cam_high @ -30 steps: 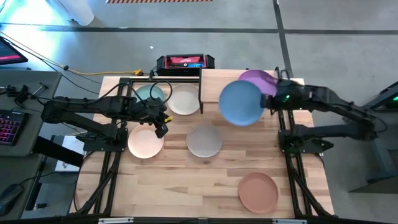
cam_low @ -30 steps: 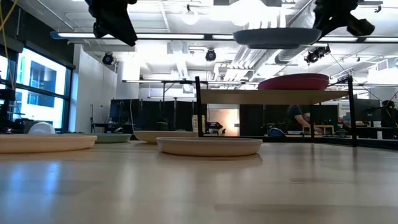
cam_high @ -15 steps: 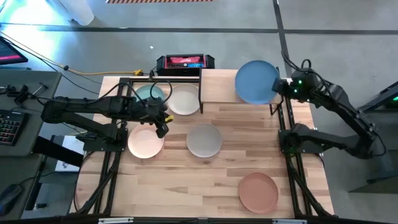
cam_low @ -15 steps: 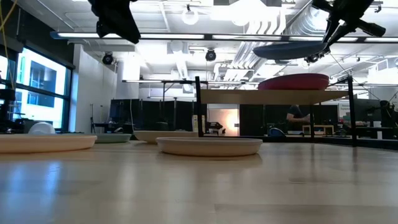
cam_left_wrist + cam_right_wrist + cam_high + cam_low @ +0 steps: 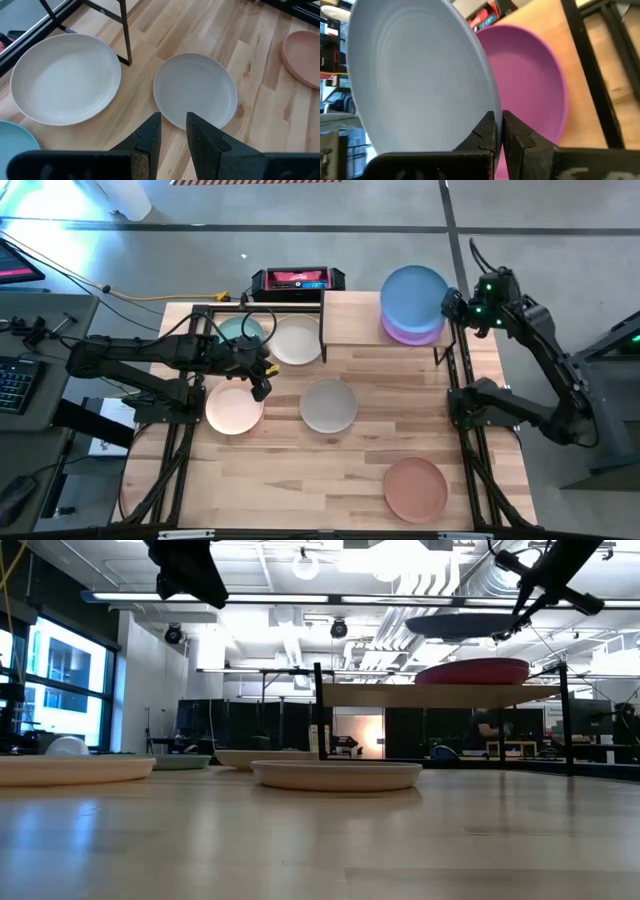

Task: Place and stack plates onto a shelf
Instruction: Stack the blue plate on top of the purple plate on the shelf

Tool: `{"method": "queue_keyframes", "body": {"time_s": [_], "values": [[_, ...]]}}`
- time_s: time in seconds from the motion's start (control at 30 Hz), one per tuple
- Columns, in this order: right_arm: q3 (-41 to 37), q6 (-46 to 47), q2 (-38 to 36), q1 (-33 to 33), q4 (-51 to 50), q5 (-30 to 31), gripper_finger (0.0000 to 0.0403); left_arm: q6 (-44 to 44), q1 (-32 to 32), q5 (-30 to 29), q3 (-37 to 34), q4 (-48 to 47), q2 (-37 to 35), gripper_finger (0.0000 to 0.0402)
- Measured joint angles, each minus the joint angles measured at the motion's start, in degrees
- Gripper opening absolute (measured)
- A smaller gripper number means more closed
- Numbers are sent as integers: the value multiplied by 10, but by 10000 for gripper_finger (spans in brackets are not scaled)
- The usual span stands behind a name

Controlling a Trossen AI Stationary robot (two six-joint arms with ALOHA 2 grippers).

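My right gripper (image 5: 447, 305) is shut on a blue plate (image 5: 413, 292) that hovers over a purple plate (image 5: 412, 332). The purple plate lies flat on the right end of the light-wood shelf (image 5: 350, 318). In the low view the blue plate (image 5: 465, 625) floats above the plate on the shelf (image 5: 472, 672). My left gripper (image 5: 262, 376) hangs open in the air above the table's left half, near the grey plate (image 5: 195, 90), with nothing between its fingers. My right gripper pinches the blue plate's rim (image 5: 494, 107) between its two fingers, on the side toward the table's right edge. The fingers come from the right, slanting down. The plate is lifted clear of the purple plate (image 5: 530, 85) and is close to level.
On the tabletop lie a teal plate (image 5: 240, 330), a cream plate (image 5: 296, 340), a peach-pink plate (image 5: 234, 408), the grey plate (image 5: 328, 405) and a terracotta plate (image 5: 415, 488). The shelf's left half is bare. A black and red device (image 5: 297, 279) sits at the far edge.
My right gripper has swung toward the table's far edge and right, its wrist rolling, and has carried the blue plate from over the shelf's near edge to above the purple plate. The plate has stayed in the hold, clear of the shelf.
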Motion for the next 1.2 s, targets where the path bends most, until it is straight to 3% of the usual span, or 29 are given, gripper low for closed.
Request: {"method": "queue_keyframes", "body": {"time_s": [0.13,0.4,0.77,1.2], "values": [[0,3,11,-18,-22,-25,0,-2,0,0,0,0,0,78],[0,0,31,-18,-96,-4,0,-2,0,0,0,0,0,78],[0,10,42,-17,-100,24,0,-4,0,0,0,0,0,78],[0,27,77,33,-62,51,0,-4,0,0,0,0,0,78]]}}
